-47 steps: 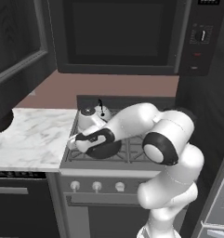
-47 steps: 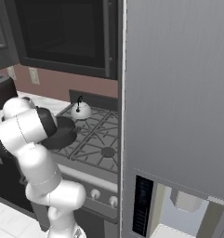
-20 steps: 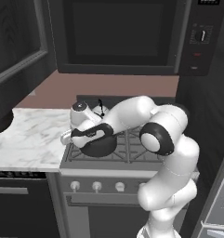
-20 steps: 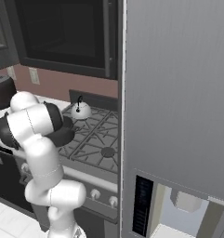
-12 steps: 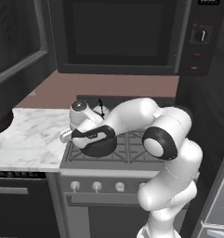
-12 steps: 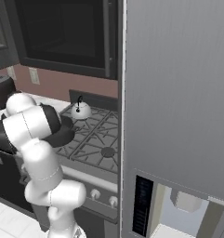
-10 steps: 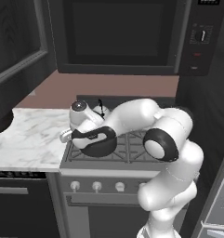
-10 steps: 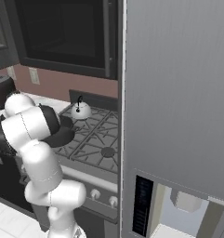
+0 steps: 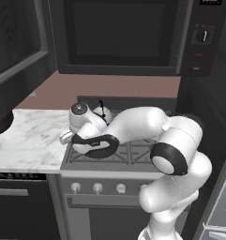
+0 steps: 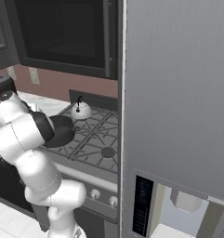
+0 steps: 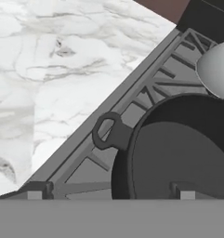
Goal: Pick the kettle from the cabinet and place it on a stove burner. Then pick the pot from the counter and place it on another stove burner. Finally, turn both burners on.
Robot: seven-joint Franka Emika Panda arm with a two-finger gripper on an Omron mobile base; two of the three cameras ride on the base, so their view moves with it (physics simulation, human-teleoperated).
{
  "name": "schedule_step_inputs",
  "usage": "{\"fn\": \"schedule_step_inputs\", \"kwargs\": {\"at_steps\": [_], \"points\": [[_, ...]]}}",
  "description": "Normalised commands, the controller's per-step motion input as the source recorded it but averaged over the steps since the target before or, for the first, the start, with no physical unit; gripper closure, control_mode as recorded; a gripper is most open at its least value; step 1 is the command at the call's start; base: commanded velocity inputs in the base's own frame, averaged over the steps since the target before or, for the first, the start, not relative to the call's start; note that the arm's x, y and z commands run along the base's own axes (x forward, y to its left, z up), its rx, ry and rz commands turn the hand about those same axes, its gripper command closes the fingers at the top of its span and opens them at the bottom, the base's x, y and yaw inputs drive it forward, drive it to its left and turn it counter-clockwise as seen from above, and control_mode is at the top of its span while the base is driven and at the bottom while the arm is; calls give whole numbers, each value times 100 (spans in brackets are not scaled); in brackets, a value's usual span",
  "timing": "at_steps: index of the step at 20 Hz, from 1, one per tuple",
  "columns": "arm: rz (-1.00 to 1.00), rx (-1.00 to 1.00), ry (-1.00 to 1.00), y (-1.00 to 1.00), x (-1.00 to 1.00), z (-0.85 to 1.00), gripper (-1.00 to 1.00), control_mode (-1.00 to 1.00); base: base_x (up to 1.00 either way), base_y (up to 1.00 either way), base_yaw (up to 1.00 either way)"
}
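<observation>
Pot, left base view: squat and dark, seated on the front-left grate of the stove, beside the counter; kettle just behind it on the rear-left burner. Gripper low at the pot's left rim, its jaw gap hidden here.

Right base view: kettle on the back burner, pot half screened by the arm, front knobs untouched.

Hand view: pot and its loop handle lie on the grate, free of the spread fingertips. Judgement: release looks done; lift straight up clear of the rim before reaching for the knobs, so the pot is not nudged.
</observation>
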Motion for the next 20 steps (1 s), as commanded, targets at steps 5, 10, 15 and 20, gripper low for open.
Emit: {"fn": "schedule_step_inputs", "kwargs": {"at_steps": [5,10,15,20], "points": [[-1,0,-7,0,-38,11,-100,-100,0,0,0],[-2,0,-7,0,-43,8,-100,-100,0,0,0],[-3,0,-9,0,-52,5,-100,-100,0,0,0],[-4,0,-9,0,-56,2,-100,-100,0,0,0]]}}
